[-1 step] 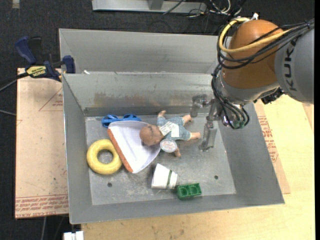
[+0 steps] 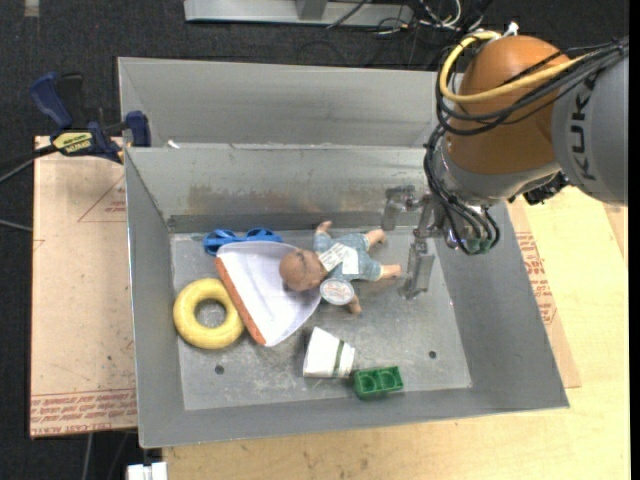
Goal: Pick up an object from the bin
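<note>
My gripper (image 2: 409,240) hangs low at the bin's right side, open, one finger toward the back wall and the other toward the front. Nothing is held between the fingers. Just left of it lies a small doll (image 2: 335,263) with a brown head and light blue clothes. The doll's feet point at the gap between the fingers, and I cannot tell whether they touch. Its head rests on a white wedge-shaped piece with an orange edge (image 2: 262,293).
A yellow ring (image 2: 208,314) lies at the left. A blue thing (image 2: 240,238) peeks out behind the white wedge. A white cup (image 2: 326,354) and a green brick (image 2: 377,381) lie near the front wall. The arm's orange cover looms over the right rim.
</note>
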You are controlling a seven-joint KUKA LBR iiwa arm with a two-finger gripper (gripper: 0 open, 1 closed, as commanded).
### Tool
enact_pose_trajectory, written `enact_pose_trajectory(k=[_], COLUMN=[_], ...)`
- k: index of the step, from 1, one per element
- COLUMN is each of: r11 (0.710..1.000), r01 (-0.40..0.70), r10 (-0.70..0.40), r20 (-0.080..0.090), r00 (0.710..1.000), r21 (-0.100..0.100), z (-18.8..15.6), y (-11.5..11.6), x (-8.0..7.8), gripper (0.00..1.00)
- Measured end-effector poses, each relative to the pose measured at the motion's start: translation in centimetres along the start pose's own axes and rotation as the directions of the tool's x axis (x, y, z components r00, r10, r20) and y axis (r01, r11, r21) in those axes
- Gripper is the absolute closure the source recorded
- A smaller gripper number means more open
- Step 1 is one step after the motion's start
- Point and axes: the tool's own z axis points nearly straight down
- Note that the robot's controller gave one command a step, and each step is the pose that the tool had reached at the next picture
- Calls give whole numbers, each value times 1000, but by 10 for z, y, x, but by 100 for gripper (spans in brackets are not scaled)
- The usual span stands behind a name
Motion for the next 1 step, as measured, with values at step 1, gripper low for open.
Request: enact_pose_trajectory(k=[1], r11=[996], r01=[92], r10=[-92], r20=[4], r00=[996], r21=[0], z=[35], y=[4], x=[-9], gripper=[0])
